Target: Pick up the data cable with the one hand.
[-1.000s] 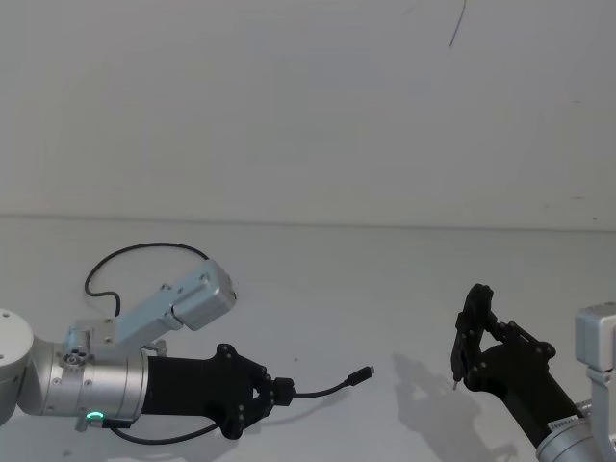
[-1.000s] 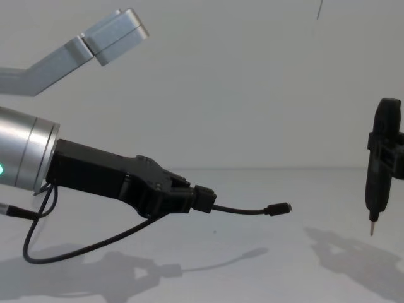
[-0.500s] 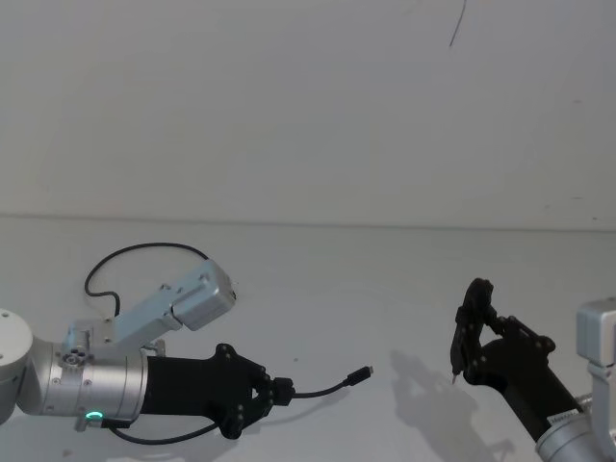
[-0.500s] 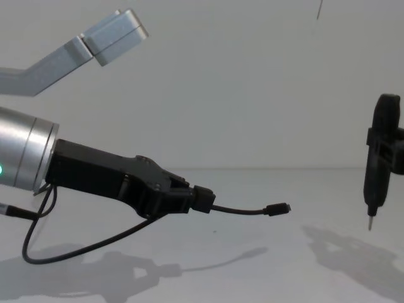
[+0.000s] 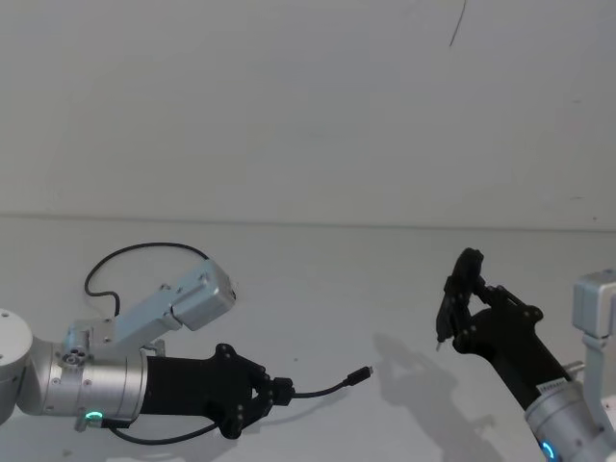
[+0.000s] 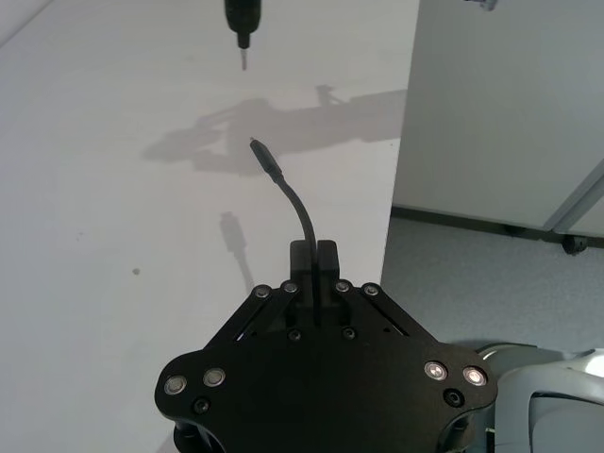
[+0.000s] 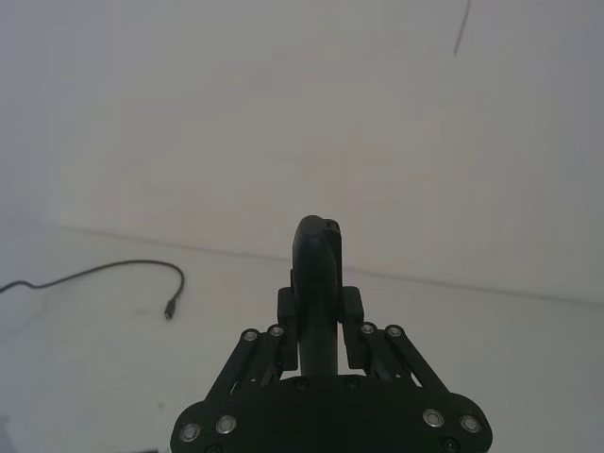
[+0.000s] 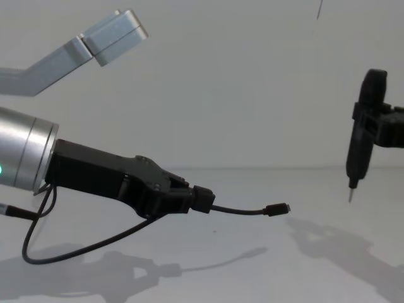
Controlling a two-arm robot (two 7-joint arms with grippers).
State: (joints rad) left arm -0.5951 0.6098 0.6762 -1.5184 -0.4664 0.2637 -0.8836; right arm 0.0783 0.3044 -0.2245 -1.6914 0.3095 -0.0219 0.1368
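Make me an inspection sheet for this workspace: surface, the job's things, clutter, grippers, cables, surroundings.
Surface: white table, with arm shadows across it.
Job's things: data cable lifted, one plug end jutting free above the table.
Clutter: nothing seen.
Grippers: left gripper low at the left, shut on the data cable; right gripper raised at the right, shut on a pen-shaped tool with its tip pointing down.
Cables: the data cable's slack loops on the table behind the left arm.
Surroundings: white wall with a thin dark line near the top; grey floor past the table edge.
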